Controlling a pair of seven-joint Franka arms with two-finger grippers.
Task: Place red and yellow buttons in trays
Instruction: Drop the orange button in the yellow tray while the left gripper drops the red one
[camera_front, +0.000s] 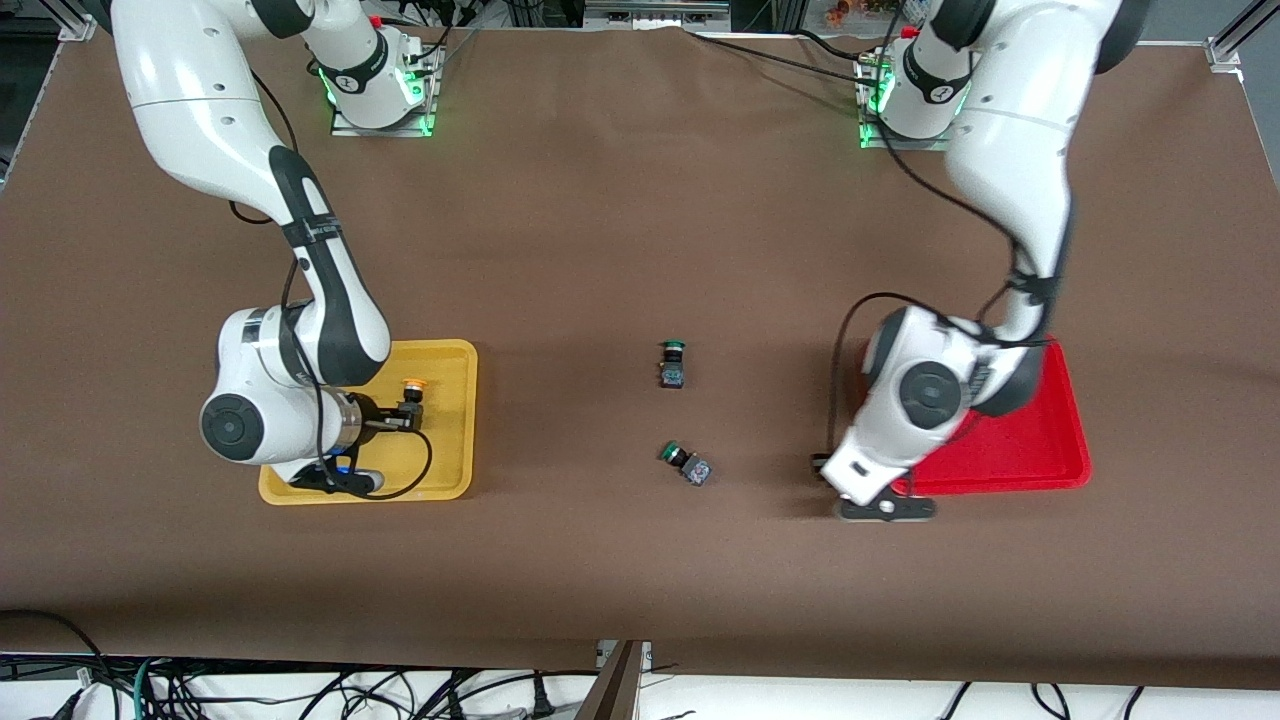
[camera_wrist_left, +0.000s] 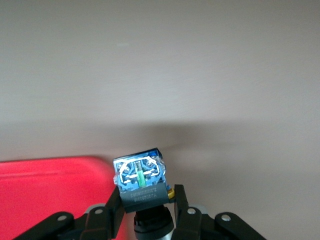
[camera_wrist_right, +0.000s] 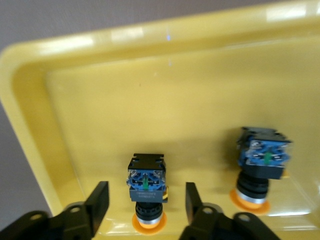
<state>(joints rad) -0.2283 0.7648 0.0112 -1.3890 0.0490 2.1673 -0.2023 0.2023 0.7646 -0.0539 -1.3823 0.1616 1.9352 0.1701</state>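
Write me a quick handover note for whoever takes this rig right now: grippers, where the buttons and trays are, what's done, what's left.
Left gripper: shut on a button beside the red tray; its cap colour is hidden.
Right gripper: open over the yellow tray, fingers either side of a yellow button lying on its side in it.
Done: two yellow buttons are in the yellow tray, the second beside the first.
Left: place the left gripper's button. No red buttons are visible in the red tray, though the arm covers part of it.
Two green buttons lie mid-table.
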